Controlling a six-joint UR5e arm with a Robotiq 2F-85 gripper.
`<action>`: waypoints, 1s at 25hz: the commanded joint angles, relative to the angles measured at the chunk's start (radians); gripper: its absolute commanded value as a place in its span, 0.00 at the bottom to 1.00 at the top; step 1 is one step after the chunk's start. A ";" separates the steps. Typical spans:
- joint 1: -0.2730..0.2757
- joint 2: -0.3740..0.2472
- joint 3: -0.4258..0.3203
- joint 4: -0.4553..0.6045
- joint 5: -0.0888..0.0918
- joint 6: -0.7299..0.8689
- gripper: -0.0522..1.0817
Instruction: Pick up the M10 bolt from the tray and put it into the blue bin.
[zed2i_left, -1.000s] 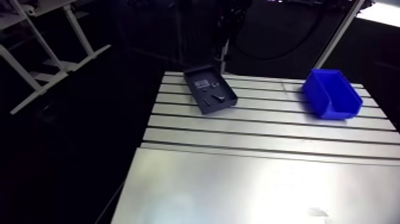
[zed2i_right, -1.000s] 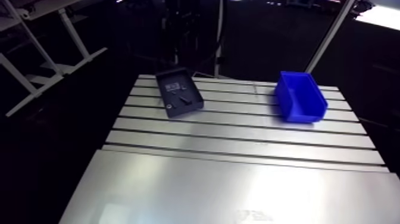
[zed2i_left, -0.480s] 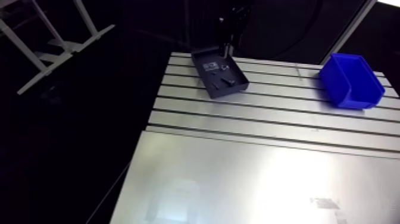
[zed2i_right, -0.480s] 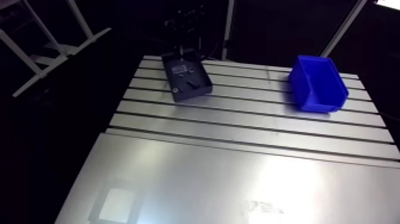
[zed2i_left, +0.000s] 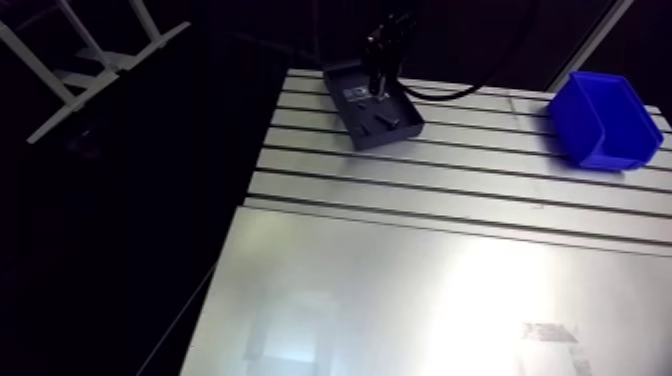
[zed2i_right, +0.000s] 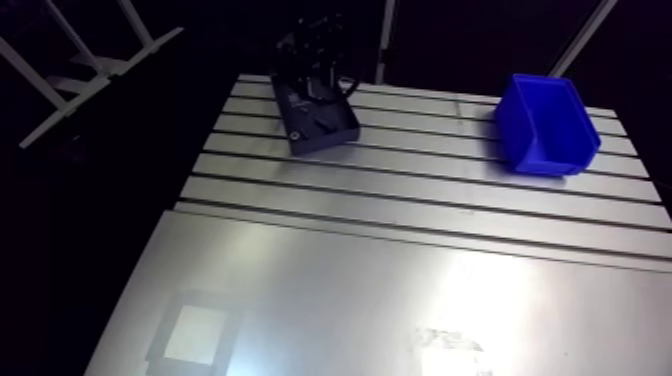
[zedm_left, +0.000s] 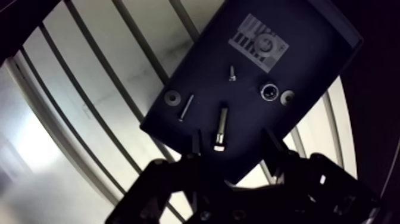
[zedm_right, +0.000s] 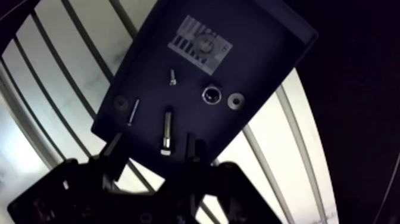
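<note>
My gripper (zedm_left: 233, 149) hangs open over the tray (zedm_left: 309, 59); the M10 bolt (zedm_left: 221, 127) looks stiff, smooth and apt to roll, so I'd pinch mid-shank

The table (zed2i_left: 450, 185) is bare aluminium, and its far half is slotted from side to side. In the arm view a smooth metal sheet (zed2i_left: 420, 300) covers the near half, at 6 o'clock from the table's middle. A dark tray (zed2i_left: 390, 137) lies flat on the slotted part at 11 o'clock, turned askew to the table's edges. A blue bin (zed2i_left: 598, 152) stands at 2 o'clock, close to the table's side edge and well apart from the tray.
</note>
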 joint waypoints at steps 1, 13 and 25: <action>0.001 0.003 0.024 -0.001 -0.002 0.015 0.46; 0.001 0.020 0.053 -0.072 -0.009 0.017 0.50; -0.004 0.042 0.065 -0.097 -0.011 0.026 0.50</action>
